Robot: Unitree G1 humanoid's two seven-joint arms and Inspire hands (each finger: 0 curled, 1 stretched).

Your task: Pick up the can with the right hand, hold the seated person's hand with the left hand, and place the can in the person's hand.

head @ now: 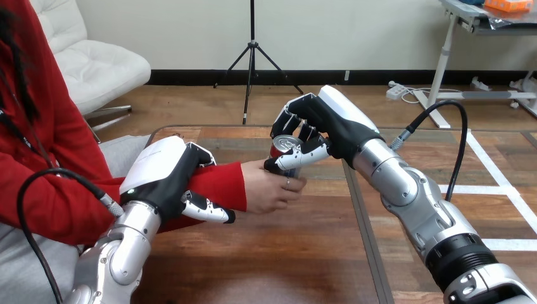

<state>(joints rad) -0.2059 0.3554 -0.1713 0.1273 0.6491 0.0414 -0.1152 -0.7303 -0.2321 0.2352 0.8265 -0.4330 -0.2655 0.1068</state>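
A red can with a silver top stands upright at the table's middle, held by my right hand, whose fingers and thumb are curled round it. The can is also held by the person's hand, which is wrapped round its lower part with the back of the hand towards me. My left hand sits over the person's red-sleeved forearm, fingers on the far side and thumb along the near side, curled round it.
The wooden table has a dark seam running from the near edge toward the can. My right arm crosses the table's right half. The person sits at the left edge.
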